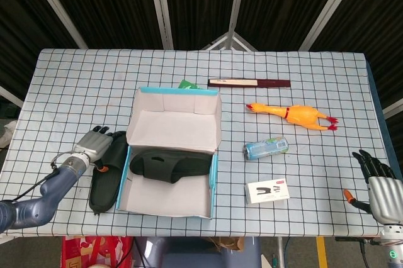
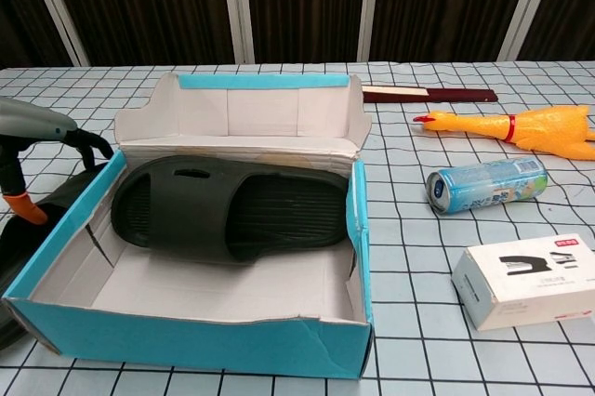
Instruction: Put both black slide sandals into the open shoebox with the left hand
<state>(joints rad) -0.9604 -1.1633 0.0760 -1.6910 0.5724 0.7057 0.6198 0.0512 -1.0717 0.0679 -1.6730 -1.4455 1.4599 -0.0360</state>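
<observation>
The open shoebox (image 1: 146,202) (image 2: 186,333) has teal walls and its lid folded back. One black slide sandal (image 1: 170,164) (image 2: 232,215) lies inside it. The second black sandal (image 1: 104,183) (image 2: 20,238) lies on the table against the box's left wall. My left hand (image 1: 94,145) (image 2: 37,126) is on that sandal's far end. Its fingers (image 2: 91,143) curl down over the strap, and the orange-tipped thumb (image 2: 22,206) presses from the other side. My right hand (image 1: 379,183) hangs still above the table's front right with its fingers spread and nothing in it.
Right of the box lie a blue can (image 1: 266,148) (image 2: 488,184), a white stapler box (image 1: 267,190) (image 2: 528,277), a yellow rubber chicken (image 1: 293,115) (image 2: 525,126) and a dark red flat case (image 1: 249,83) (image 2: 428,94). A green item (image 1: 186,83) peeks from behind the lid.
</observation>
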